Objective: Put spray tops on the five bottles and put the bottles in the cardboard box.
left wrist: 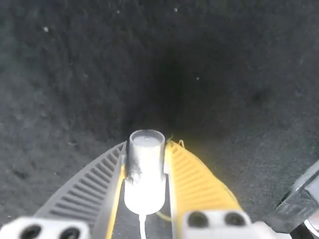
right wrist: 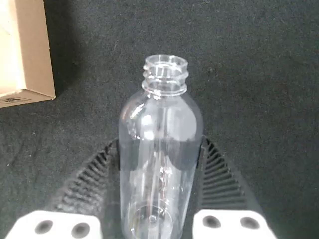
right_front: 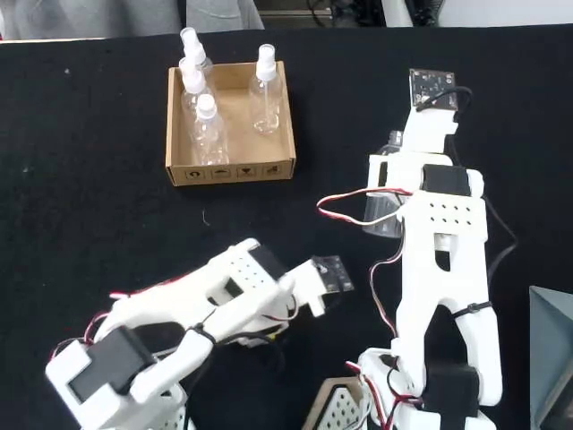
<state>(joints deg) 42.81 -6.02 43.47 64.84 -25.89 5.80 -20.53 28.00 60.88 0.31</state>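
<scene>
My left hand (left wrist: 145, 149) is clamped on a spray top (left wrist: 145, 172), its white cap pinched between my grey and yellow fingers (left wrist: 192, 174) above the black tabletop (left wrist: 75, 74). My right hand (right wrist: 160, 144) is closed around a clear bottle (right wrist: 160, 159), gripped at the body with the threaded neck open and bare. It sits near a corner of the box (right wrist: 25, 50), apart from it. From above, the box (right_front: 230, 170) holds four capped bottles (right_front: 208, 125): three crowd together along one side and one stands at the other side. My two arms are well apart, the left one nearer the tabletop's front edge.
</scene>
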